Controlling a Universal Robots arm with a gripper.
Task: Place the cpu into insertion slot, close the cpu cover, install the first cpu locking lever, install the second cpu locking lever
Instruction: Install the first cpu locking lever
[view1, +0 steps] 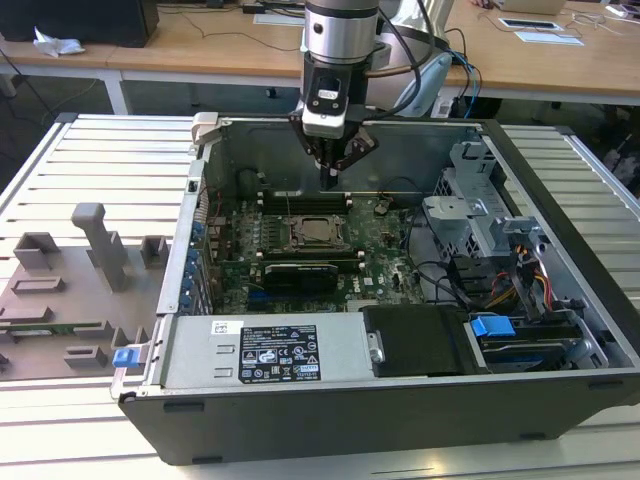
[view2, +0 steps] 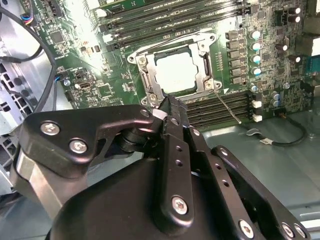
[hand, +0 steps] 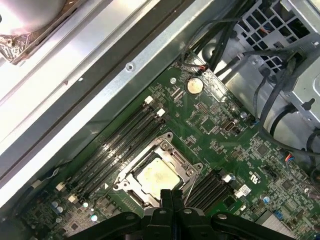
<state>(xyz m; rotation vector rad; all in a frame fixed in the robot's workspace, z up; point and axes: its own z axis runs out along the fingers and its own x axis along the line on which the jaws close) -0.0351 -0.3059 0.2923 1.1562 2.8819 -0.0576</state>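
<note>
The cpu (view2: 175, 72) lies flat in the insertion slot (view2: 150, 92) on the green board, its silvery top showing. The cpu cover (view2: 206, 62), a metal frame, lies down around the chip. A thin locking lever (view2: 227, 107) angles away from one socket corner. My gripper (view1: 330, 178) hangs above the board, a little behind the socket (view1: 315, 232) in the exterior view, shut with nothing between its fingers. In both wrist views the fingertips (view2: 172, 107) sit just over the socket's edge. The chip (hand: 157, 175) also shows beyond the gripper (hand: 170, 192) in the first wrist view.
The open computer case (view1: 560, 180) walls in the board. Long memory slots (view2: 165, 20) flank the socket. A drive cage (view1: 480, 215) with cables stands on the exterior view's right, a power supply (view1: 270, 350) in front. Grey fixtures (view1: 100, 240) sit outside on the left.
</note>
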